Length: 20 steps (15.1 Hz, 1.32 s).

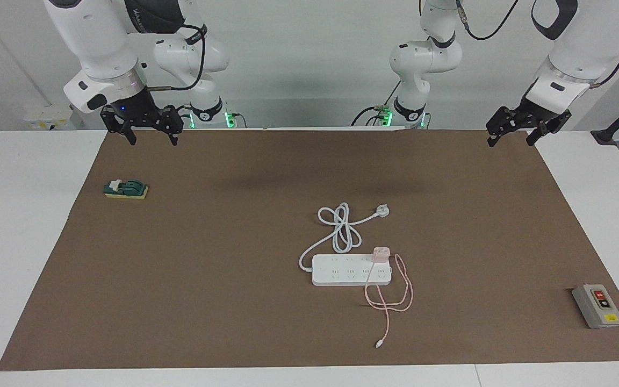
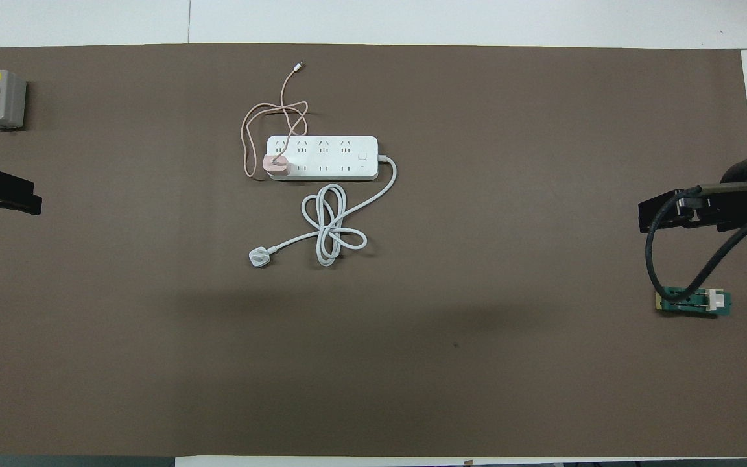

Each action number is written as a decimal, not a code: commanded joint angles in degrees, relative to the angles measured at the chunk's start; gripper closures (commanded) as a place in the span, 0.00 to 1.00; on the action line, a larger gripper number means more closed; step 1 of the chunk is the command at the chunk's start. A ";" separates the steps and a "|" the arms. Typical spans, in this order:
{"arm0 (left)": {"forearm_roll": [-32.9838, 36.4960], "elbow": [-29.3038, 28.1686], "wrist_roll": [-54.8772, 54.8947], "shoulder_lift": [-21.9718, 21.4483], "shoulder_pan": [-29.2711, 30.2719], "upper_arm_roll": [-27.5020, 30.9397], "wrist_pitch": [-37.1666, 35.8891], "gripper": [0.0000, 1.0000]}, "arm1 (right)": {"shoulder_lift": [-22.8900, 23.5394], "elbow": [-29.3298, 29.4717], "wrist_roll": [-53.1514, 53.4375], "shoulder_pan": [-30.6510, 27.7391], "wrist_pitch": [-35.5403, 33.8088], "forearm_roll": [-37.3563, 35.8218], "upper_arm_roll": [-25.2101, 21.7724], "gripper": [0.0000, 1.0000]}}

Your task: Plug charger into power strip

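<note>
A large brown paper-like mat (image 1: 234, 269) covers most of the white table (image 1: 19, 242), and a plain pale wall (image 1: 309, 54) stands at the robots' end. The flat white rectangular power strip (image 1: 342, 271) lies near the middle of the mat. Its thick white cord (image 1: 336, 228) is coiled just nearer to the robots. The small pale-pink cube charger (image 1: 381, 254) sits on the strip's end toward the left arm; its thin pink cable (image 1: 390, 301) loops farther from the robots.

A grey box with a red and black switch and a yellow label (image 1: 597, 306) lies toward the left arm's end, and a small green block on a yellow base (image 1: 126, 189) toward the right arm's end.

The left tool (image 1: 512, 137) waits above the mat's corner with fingers apart and empty. The right tool (image 1: 151, 137) hangs wide and empty above the opposite corner.
</note>
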 commanded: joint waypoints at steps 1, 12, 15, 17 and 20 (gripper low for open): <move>-0.88 -2.05 1.27 -0.88 0.57 -0.41 1.50 0.00 | -0.99 -0.79 -1.42 -1.16 -0.48 1.13 0.47 0.00; -1.67 -2.23 1.27 -0.80 0.57 -0.41 1.59 0.00 | -0.99 -0.88 -1.42 -1.16 -0.48 1.13 0.47 0.00; -1.67 -2.14 1.27 -0.80 0.65 -0.41 1.59 0.00 | -0.99 -0.79 -1.16 -1.43 -0.31 1.13 0.38 0.00; -1.67 -2.14 1.27 -0.80 0.65 -0.41 1.68 0.00 | -0.98 -0.79 -1.07 -1.43 -0.22 1.13 0.38 0.00; -1.76 -2.14 1.27 -0.71 0.65 -0.41 1.68 0.00 | -1.07 -0.96 -1.51 -1.43 -0.66 1.13 0.38 0.00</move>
